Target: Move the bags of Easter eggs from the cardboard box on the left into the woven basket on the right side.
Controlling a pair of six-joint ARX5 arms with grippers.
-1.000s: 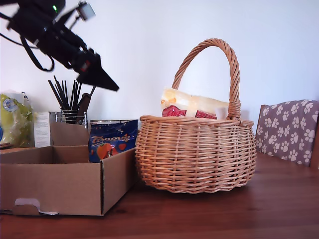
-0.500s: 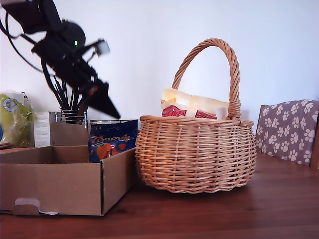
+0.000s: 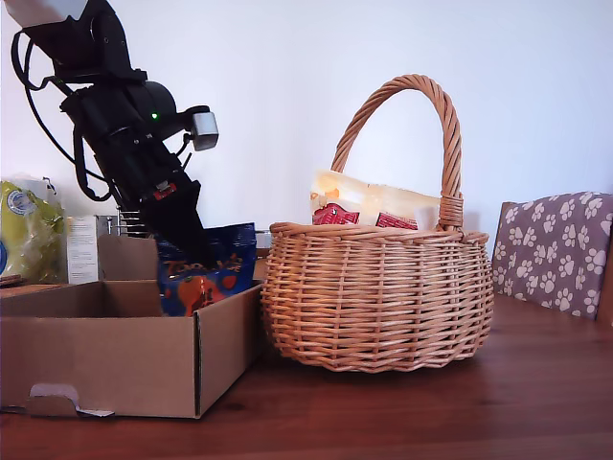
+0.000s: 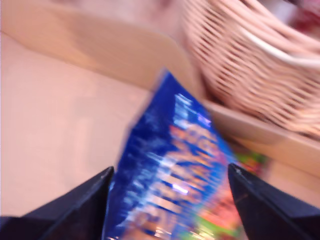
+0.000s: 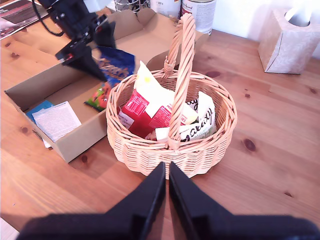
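Subject item: the dark blue bag (image 3: 206,268) with orange print stands on edge inside the cardboard box (image 3: 115,359), leaning at the wall nearest the woven basket (image 3: 375,297). In the exterior view the box sits at about 9 o'clock from the basket, the two just beside each other on the counter (image 3: 431,412).

Handling assessment: the pouch appears glossy and crinkly, likely light, soft-walled and slippery, with loose contents that would shift. The upper seam or top corner looks the soundest place to pinch; a grip on the belly would probably slide.

First claw (image 4: 170,180): jaws spread wide, one finger on each side of the blue bag's upper part, as its own wrist view shows. The view is blurred, so contact with the film cannot be confirmed. Nothing is held.

Second claw (image 5: 166,175): jaws drawn nearly together with only a slit between them, holding nothing, hanging above the counter near the basket's wall.

Basket contents: a cream-yellow and red bag (image 5: 150,102) and a white bag with black script (image 5: 197,122) lie inside.
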